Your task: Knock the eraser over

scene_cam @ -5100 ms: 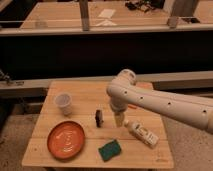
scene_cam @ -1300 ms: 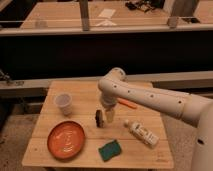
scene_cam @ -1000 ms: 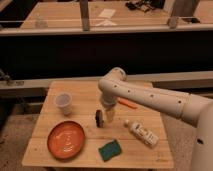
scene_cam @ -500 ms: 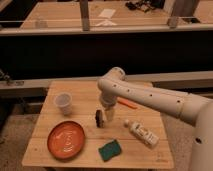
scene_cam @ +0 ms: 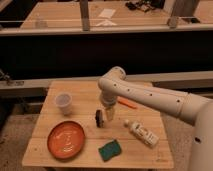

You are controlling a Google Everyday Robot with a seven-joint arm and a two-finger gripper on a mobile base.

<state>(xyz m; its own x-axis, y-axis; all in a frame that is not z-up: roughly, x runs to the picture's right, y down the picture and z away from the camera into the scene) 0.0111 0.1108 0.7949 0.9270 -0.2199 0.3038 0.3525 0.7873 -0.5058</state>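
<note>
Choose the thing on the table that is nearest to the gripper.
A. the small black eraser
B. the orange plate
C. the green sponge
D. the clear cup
A: the gripper hangs low over the middle of the table, just to the right of the eraser as the camera sees it. The eraser stands upright, and the other three things are clearly farther away.
</note>
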